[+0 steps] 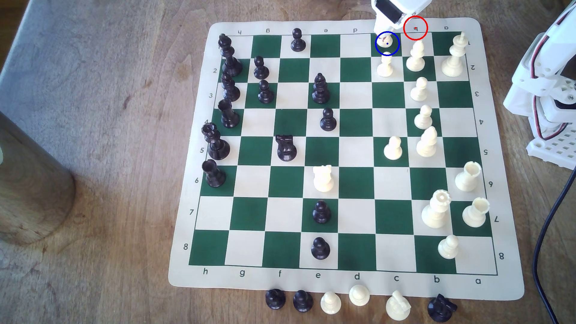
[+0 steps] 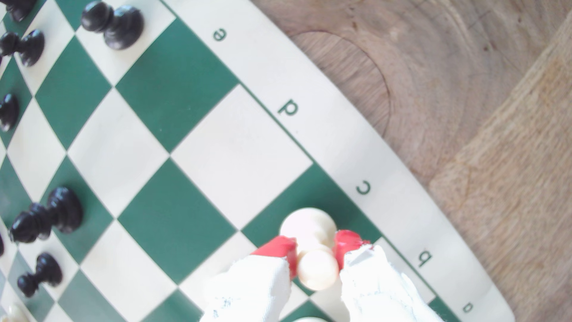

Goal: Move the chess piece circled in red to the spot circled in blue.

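The cream-white pawn (image 1: 386,40) sits between the red-padded fingers (image 2: 278,247) of my gripper (image 1: 386,36), which is shut on its neck just under the ball head. In the wrist view the pawn (image 2: 312,229) has its round base over the dark green c-file edge square (image 2: 297,198). Whether the base touches the board I cannot tell. In the exterior view the blue ring and dot mark that same square (image 1: 394,47), at the board's far edge. The red ring (image 1: 415,27) lies on the mat's border by the letter b, with nothing in it.
Another cream pawn (image 1: 385,65) stands one square nearer, and a cream bishop (image 1: 416,57) and king (image 1: 455,57) stand at the exterior view's right. The arm's base (image 1: 548,93) rises beyond the mat's right edge. Captured pieces (image 1: 330,302) line the near border.
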Available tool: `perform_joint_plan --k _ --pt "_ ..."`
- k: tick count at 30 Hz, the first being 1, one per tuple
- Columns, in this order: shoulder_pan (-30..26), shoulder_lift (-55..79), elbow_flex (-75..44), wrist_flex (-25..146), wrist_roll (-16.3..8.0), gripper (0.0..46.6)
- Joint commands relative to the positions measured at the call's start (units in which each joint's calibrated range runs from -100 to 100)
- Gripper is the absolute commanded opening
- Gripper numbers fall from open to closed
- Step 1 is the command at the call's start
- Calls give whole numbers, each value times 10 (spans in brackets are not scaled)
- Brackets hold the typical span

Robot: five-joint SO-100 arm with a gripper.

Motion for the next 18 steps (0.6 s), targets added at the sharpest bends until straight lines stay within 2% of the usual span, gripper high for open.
perform_joint_plan --k 1,4,7,12,18 --pt "4 5 -24 11 4 4" --pt "4 13 -24 11 5 17" --pt "6 11 -24 10 3 83" --pt "14 8 -25 6 4 131" --pt "24 -6 -33 10 1 148"
